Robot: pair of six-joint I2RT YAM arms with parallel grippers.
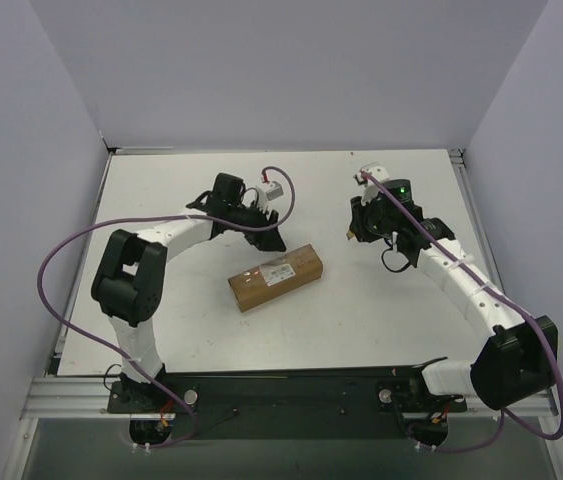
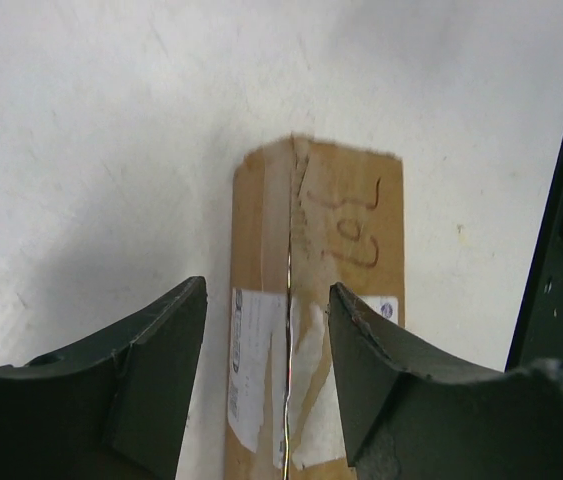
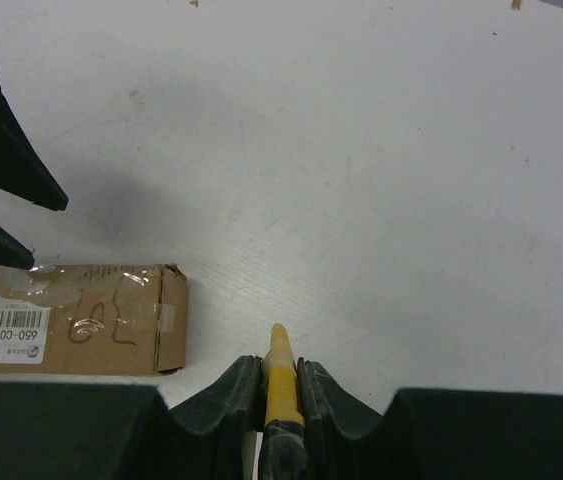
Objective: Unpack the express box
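The express box point(image 1: 276, 276) lies flat mid-table, a brown oblong carton with a white label on top. In the left wrist view the box point(image 2: 346, 220) runs away from me, with a thin slit along its taped top seam and through the label. My left gripper point(image 2: 267, 290) hovers open over the box's near part, one finger on each side of the seam and apart from the cardboard. To the box's right, my right gripper point(image 3: 281, 362) is shut on a slim yellow-and-black utility knife point(image 3: 279, 350), its tip pointing at bare table beside the box's end point(image 3: 111, 320).
The white table point(image 1: 401, 310) is walled by lilac panels on three sides. Purple cables loop off both arms. A dark metal rail point(image 2: 561, 250) runs along the table's edge. The left arm's fingers point(image 3: 1, 170) show in the right wrist view above the box.
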